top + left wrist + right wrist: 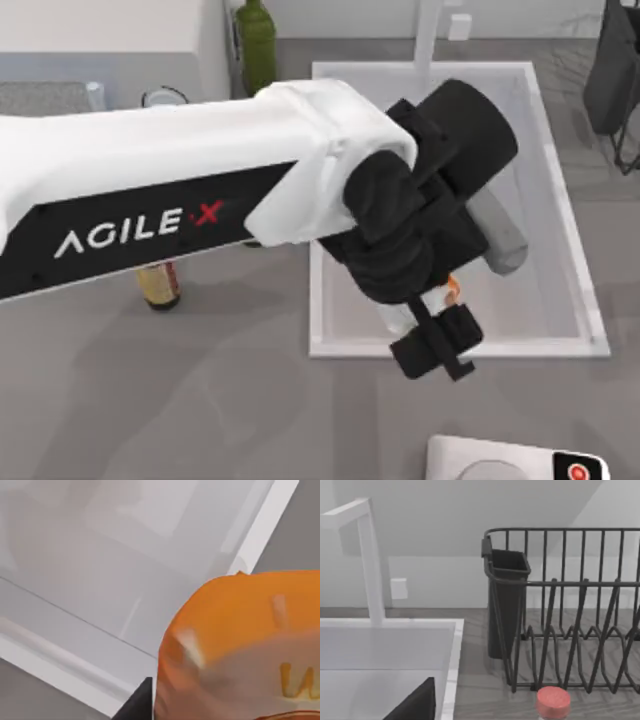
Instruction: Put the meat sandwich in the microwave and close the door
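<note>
The task looked barely begun. The left hand (432,338) hung over the near rim of the white sink (560,200), clamped on the meat sandwich (240,645), of which an orange and pale sliver peeked out under the black wrist (452,291) from above. The sandwich sat low in the sink's near part, by my reading just gripped or lifting. It had yet to travel to the microwave (110,40) (a white box at the far left of the table), and the door had yet to be shut. The grey table (150,400) also carried a green bottle (255,40), a brown sauce bottle (160,285), a white scale (500,460) and a dark dish rack (570,620) beside a tap (367,555)
</note>
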